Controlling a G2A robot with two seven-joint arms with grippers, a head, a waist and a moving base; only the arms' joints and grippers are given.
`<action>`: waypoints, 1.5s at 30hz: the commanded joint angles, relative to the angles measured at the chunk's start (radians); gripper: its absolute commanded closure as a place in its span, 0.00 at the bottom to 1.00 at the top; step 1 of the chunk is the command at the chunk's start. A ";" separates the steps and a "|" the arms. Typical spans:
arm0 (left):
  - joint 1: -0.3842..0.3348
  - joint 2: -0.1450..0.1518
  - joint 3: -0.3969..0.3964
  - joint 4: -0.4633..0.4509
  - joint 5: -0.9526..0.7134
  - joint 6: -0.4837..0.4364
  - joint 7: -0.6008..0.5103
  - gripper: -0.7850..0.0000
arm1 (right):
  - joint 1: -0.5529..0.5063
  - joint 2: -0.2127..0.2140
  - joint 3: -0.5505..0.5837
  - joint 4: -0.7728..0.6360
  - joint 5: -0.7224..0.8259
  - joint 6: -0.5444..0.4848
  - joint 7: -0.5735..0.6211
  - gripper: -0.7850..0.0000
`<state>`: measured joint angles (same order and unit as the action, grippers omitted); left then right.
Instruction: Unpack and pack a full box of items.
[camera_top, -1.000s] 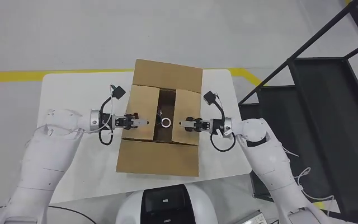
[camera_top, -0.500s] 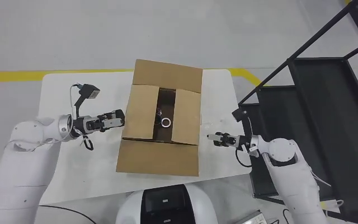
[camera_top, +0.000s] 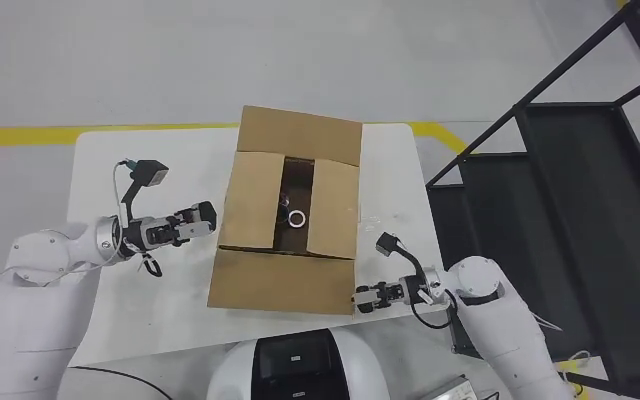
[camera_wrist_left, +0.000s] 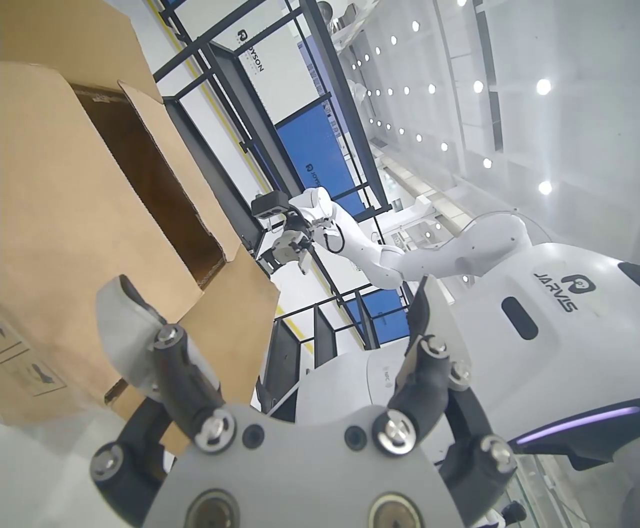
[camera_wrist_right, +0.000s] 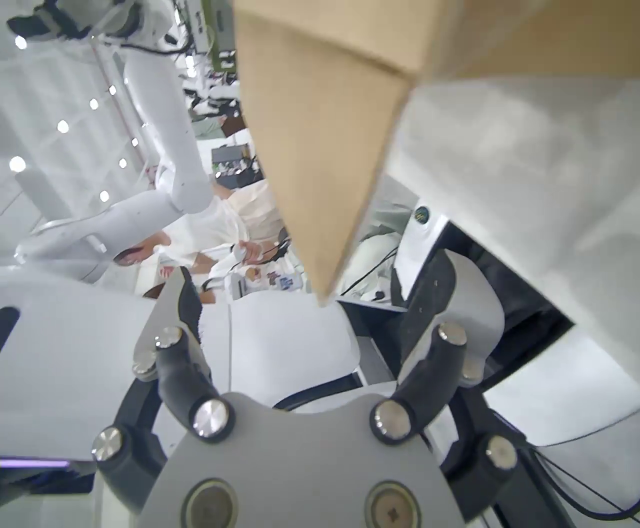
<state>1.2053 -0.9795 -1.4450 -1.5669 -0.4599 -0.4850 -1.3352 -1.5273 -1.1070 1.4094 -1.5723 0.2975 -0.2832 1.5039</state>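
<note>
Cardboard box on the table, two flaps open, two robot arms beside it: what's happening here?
A two-armed robot is working on the cardboard box, whose near and far flaps are spread open and side flaps folded in, on the white table. Through the gap you can see a few items inside, one of them a small ring. The left arm sits beside the box's side, the right arm at a corner of the near flap. Both sets of jaws are open and hold nothing.
</note>
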 joint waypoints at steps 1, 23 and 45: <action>0.007 0.003 -0.007 -0.008 0.003 -0.002 0.003 0.00 | 0.012 0.004 -0.021 -0.010 0.052 0.009 0.032 0.00; 0.090 0.048 -0.022 -0.130 0.054 -0.006 0.006 0.00 | 0.233 -0.005 -0.141 0.100 0.351 -0.091 -0.152 0.00; -0.005 0.081 0.097 -0.074 0.050 -0.073 0.073 0.00 | 0.256 0.024 -0.227 -0.105 0.193 -0.135 -0.102 0.00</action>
<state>1.2154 -0.8973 -1.3621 -1.6464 -0.4165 -0.5555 -1.2647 -1.2746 -1.0855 1.1868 -1.6822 0.4934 -0.4209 1.3993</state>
